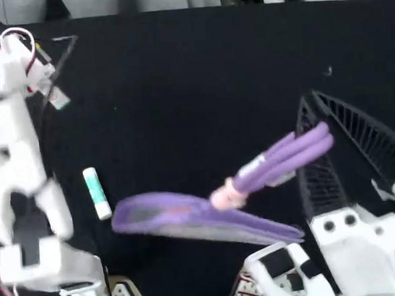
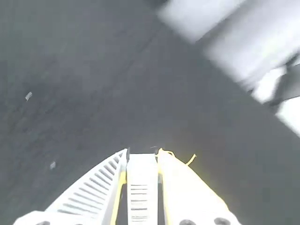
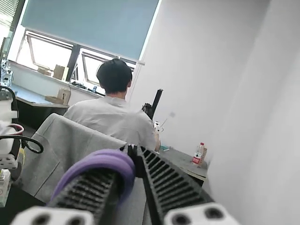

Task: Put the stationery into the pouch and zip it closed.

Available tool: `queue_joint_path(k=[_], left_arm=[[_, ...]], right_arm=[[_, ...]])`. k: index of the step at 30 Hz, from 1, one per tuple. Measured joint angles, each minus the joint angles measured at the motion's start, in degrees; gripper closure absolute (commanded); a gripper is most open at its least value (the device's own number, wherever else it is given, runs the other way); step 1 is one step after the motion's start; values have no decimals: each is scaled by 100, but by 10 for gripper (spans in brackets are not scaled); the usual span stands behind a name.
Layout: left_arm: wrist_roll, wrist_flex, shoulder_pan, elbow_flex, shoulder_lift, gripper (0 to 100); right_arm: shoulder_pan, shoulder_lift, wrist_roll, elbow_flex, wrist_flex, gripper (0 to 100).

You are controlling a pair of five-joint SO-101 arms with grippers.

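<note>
The high view looks steeply down on the black table (image 1: 193, 74) from well above, taking in most of it. The left wrist view sits close over that same table, facing down along the left gripper (image 2: 143, 152). The right wrist view tips up along the right gripper (image 3: 135, 149) into the room, the purple strap (image 3: 101, 160) near its lens; the high view shares that strap.

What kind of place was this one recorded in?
Most likely an office or lab workspace: the purple pouch is over a black-covered table, and behind are windows with a roller blind and a desk with a bottle.
</note>
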Motion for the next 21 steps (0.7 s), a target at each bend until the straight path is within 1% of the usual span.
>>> queue_joint_path(k=[4,11,13,16,21], left_arm=[[0,0,598,290,-1635,971],[0,0,2295,1600,-4527,971],[0,-105,2743,1969,-5398,971],[-9,-475,3182,2743,-6655,971],[-35,-1301,3807,4607,-8712,971]], right_arm=[[0,-97,0,0,0,987],[0,-97,0,0,0,987],[0,-97,0,0,0,987],[0,-97,0,0,0,987],[0,-97,0,0,0,987]])
